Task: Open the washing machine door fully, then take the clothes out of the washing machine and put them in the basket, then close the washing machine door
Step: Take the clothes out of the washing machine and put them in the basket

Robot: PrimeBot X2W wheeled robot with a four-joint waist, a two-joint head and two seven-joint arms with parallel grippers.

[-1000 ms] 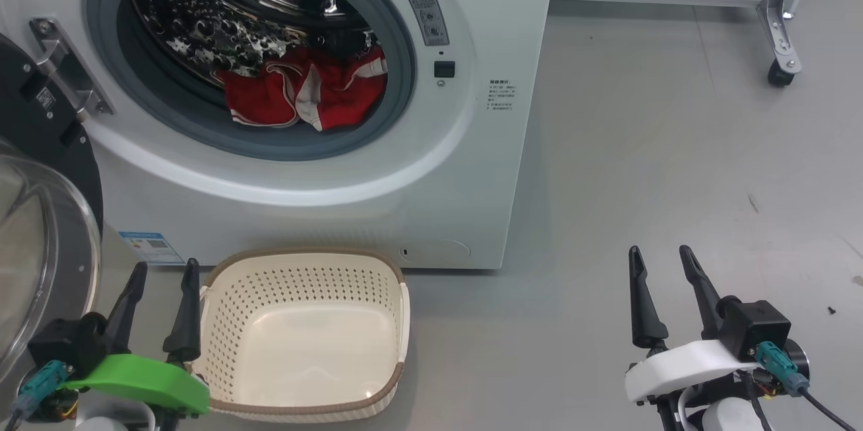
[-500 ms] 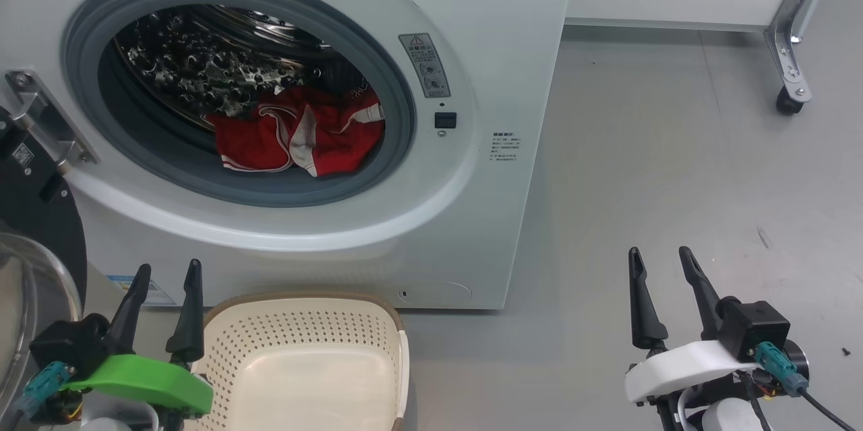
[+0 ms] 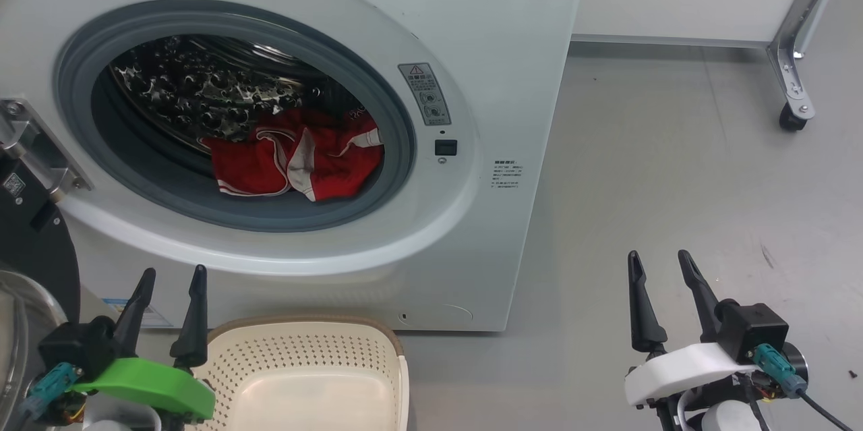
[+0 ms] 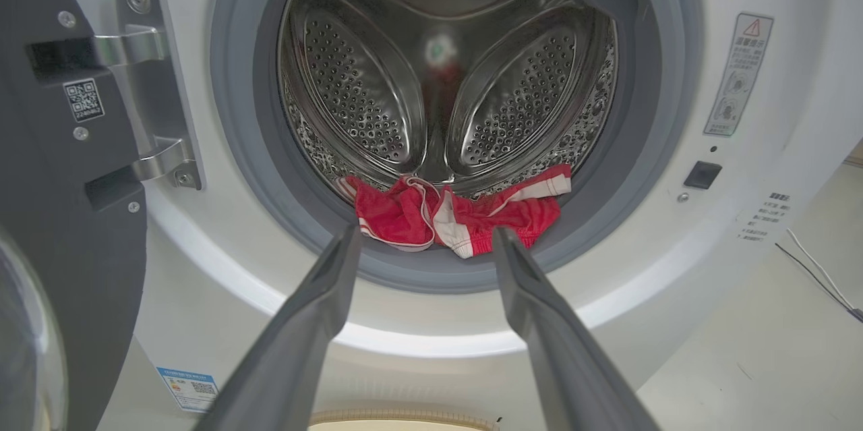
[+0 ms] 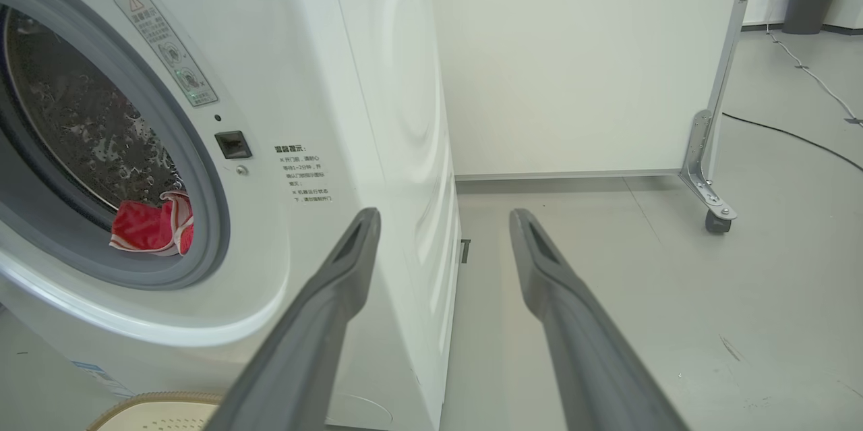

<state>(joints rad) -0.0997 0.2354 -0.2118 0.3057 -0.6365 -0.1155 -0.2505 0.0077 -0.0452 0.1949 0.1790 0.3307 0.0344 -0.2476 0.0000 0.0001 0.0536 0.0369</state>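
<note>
the grey floor [image 3: 674, 181] is taken up at its left by the washing machine [image 3: 512, 46], with the basket [image 3: 303, 370] set just before it. a white panel on a castor [image 3: 790, 119] is stood along the floor's far edge, and a dark cable [image 5: 795, 139] is laid beyond it.

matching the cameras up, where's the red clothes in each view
head view: clothes centre-left, low in the drum
left wrist view: clothes centre, at the drum's lip
right wrist view: clothes far left, mid-height
shared landmark: the warning label right of the opening
</note>
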